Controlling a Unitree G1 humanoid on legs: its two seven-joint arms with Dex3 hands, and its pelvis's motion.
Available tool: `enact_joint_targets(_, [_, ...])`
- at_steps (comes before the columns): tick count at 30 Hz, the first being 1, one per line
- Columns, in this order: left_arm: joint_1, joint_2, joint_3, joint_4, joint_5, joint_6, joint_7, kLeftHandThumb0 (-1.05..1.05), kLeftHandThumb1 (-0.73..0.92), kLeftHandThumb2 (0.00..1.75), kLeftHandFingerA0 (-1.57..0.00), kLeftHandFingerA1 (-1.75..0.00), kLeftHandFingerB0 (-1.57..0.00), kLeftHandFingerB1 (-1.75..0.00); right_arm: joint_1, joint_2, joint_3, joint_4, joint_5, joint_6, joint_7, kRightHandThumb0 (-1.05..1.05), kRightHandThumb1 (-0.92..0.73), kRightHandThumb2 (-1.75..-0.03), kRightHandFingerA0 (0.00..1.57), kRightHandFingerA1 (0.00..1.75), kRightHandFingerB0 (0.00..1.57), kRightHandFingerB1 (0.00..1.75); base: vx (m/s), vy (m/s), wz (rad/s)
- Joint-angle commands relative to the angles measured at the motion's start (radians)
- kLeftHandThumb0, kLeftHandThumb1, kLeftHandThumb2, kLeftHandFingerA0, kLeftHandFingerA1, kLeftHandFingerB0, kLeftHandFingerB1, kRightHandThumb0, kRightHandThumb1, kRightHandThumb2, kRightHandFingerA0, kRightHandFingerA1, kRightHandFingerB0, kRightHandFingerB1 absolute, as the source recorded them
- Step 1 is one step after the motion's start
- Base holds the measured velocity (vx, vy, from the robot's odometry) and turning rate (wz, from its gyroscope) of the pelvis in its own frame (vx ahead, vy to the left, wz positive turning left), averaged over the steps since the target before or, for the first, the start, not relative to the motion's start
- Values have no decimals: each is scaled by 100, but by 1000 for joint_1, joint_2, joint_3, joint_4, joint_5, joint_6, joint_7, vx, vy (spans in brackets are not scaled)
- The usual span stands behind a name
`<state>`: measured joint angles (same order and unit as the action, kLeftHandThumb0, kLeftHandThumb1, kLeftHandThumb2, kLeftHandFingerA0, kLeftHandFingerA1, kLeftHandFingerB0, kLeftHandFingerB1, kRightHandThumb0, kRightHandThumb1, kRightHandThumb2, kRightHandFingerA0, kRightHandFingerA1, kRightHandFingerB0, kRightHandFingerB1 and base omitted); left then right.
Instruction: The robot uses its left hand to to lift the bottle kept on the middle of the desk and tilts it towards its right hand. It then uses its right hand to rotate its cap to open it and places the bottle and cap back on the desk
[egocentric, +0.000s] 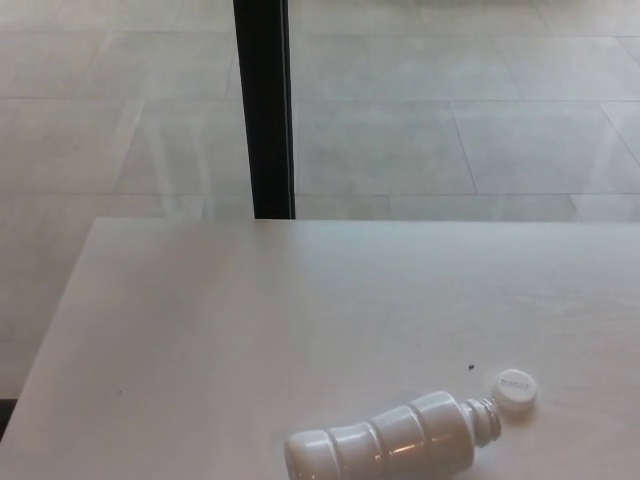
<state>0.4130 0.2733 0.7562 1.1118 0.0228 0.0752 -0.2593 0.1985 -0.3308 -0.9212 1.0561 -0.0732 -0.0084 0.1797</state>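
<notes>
One bottle and one cap on the tabletop.
The white bottle (385, 447) lies open at the near edge of the tabletop (250, 320); the cap (514, 391) beside its mouth has unreadable writing; no hand shows.

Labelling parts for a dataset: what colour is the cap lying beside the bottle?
White, like the bottle; the cap shows best in the head view.

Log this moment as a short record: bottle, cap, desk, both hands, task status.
bottle: white ribbed bottle, lying on its side, open neck pointing right, near the desk's front edge
cap: white cap, off, flat on the desk just right of the neck
desk: white desk
left hand: not in view
right hand: not in view
task status: bottle opened, both parts set down
</notes>
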Motion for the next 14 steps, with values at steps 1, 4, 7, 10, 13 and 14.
enact_joint_targets(1, [22, 45, -43, 64, -62, -125, -68, -91, 91, 68, -23, -49, -18, -31, 50, -15, 54, 73, 89, -100, 32, -77, -61, -99, 1, 19, 0, 20, 0, 0, 0])
enact_joint_targets(4, [12, 65, -53, 97, -95, -113, -92, -90, 88, 67, -18, -53, -15, -33, 63, -20, 85, 92, 125, -124, 51, -74, -62, -99, 0, 18, 0, 20, 0, 0, 0])
enact_joint_targets(7, [8, 70, -66, 105, -110, -117, -95, -88, 70, 108, -26, -65, -9, -43, 64, -27, 88, 110, 168, -134, 64, -72, -61, -98, 0, 19, 0, 22, 0, 0, 0])
enact_joint_targets(10, [8, 72, -93, 122, -113, -145, -74, -90, 89, 67, -19, -51, -17, -31, 66, -35, 107, 122, 187, -135, 56, -70, -60, -98, 0, 21, 0, 23, 0, 0, 0])
enact_joint_targets(13, [10, 74, -107, 135, -132, -139, -91, -93, 89, 67, -22, -51, -15, -31, 88, -41, 154, 104, 180, -152, 66, -78, -64, -100, 1, 16, 0, 15, 0, 0, 0])
enact_joint_targets(14, [10, 74, -107, 135, -132, -139, -91, -93, 89, 67, -22, -51, -15, -31, 88, -41, 154, 104, 180, -152, 66, -78, -64, -100, 1, 16, 0, 15, 0, 0, 0])
